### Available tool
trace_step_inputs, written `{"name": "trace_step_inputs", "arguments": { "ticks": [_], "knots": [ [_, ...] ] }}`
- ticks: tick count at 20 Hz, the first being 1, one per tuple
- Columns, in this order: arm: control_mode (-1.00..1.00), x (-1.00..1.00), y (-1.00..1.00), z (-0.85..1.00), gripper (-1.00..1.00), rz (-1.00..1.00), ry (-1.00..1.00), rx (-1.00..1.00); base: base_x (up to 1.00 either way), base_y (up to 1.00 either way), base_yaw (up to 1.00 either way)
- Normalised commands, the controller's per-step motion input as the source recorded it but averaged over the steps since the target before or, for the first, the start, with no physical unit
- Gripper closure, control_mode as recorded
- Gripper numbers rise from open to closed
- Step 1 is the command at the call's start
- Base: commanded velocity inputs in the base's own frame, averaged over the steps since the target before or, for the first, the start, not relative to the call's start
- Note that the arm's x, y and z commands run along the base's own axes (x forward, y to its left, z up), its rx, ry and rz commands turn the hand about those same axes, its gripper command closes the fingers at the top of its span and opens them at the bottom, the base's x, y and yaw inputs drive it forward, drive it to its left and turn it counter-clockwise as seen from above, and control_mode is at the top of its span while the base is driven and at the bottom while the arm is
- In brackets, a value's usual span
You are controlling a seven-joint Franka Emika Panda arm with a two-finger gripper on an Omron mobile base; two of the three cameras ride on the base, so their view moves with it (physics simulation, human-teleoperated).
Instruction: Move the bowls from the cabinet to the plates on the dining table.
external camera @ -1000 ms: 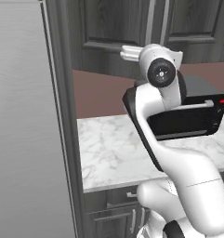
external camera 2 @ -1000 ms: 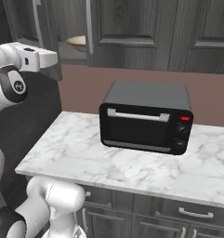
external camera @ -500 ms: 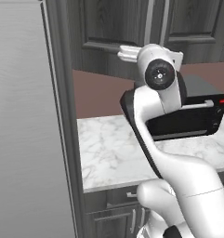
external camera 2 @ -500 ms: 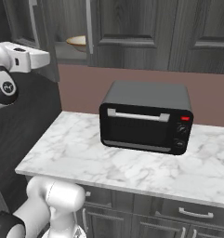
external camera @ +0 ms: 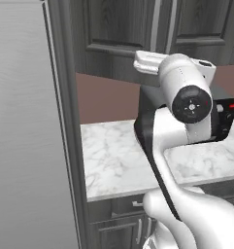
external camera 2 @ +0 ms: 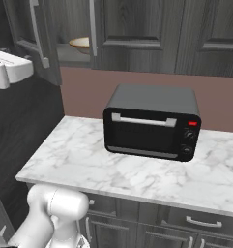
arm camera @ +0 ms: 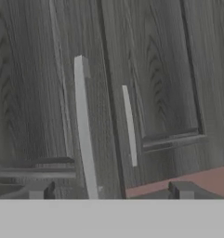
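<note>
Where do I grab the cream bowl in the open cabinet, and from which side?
Probably pinch the near rim of the cream bowl, coming straight in from the front through the cabinet opening. It sits upright on the shelf, wide and shallow, and the shut door beside it hides its right side.

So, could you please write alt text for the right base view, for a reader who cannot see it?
A dark grey wall cabinet has one door swung open, showing a cream bowl inside. Below, a black toaster oven stands on a marble worktop.
</note>
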Motion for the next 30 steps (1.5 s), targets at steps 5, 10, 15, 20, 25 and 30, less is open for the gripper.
{"name": "trace_step_inputs", "arguments": {
  "ticks": [5, 10, 15, 20, 25, 30],
  "knots": [
    [-1.00, -0.71, -0.35, 0.05, -1.00, 0.09, 0.06, 0.00, 0.00, 0.00, 0.00],
    [-1.00, -0.72, -0.28, -0.12, -1.00, 0.12, 0.16, -0.06, 0.00, 0.00, 0.00],
    [-1.00, -0.67, -0.23, -0.38, -1.00, 0.15, 0.20, -0.10, 0.00, 0.00, 0.00],
    [-1.00, -0.59, -0.26, -0.54, -1.00, 0.15, 0.20, -0.10, 0.00, 0.00, 0.00],
    [-1.00, 0.11, -0.42, -0.08, -1.00, 0.07, 0.19, 0.06, 0.00, 0.00, 0.00],
    [-1.00, 0.50, -0.47, 0.03, -1.00, 0.00, 0.24, 0.18, 0.00, 0.00, 0.00]
  ]
}}
